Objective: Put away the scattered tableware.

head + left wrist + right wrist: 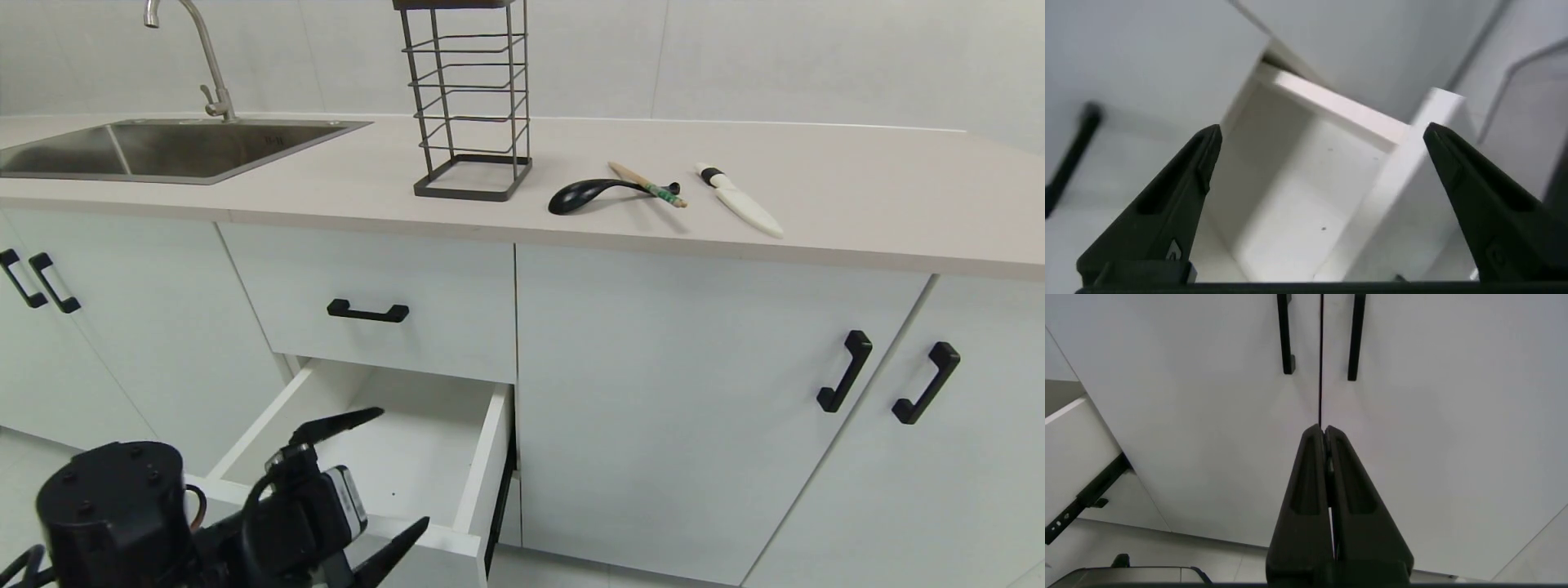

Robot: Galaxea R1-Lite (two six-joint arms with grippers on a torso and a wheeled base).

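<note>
Left gripper: we see the left gripper [402, 467] low in front of the cabinets, its two black fingers spread wide with nothing between them. In its own wrist view the left gripper [1321, 131] frames the inside of the open drawer [1331, 102].

Right gripper: the right gripper [1324, 431] has its fingers pressed together and holds nothing. It faces the seam between two white cabinet doors, each with a black door handle [1284, 335].

Open drawer: the open drawer [482, 457] is the lower one under the middle of the counter [857, 188]. It is pulled out, and we see only its white floor inside. The shut drawer [367, 311] sits right above it.

Spoon: the black spoon [580, 194] lies near the counter's front edge, about midway along it, bowl towards the sink side.

Chopsticks: the chopsticks [649, 185] lie at a slant, their lower ends meeting the end of the spoon's handle. We cannot tell whether they rest on it.

Knife: the white knife [739, 200] lies just to the right of the chopsticks, apart from them, its tip towards the front edge.

Wire rack: the dark wire rack [472, 98] stands upright to the left of the spoon, nearer the back edge.

Sink: the steel sink [163, 147] with its tap [196, 57] is set into the counter's left end.
</note>
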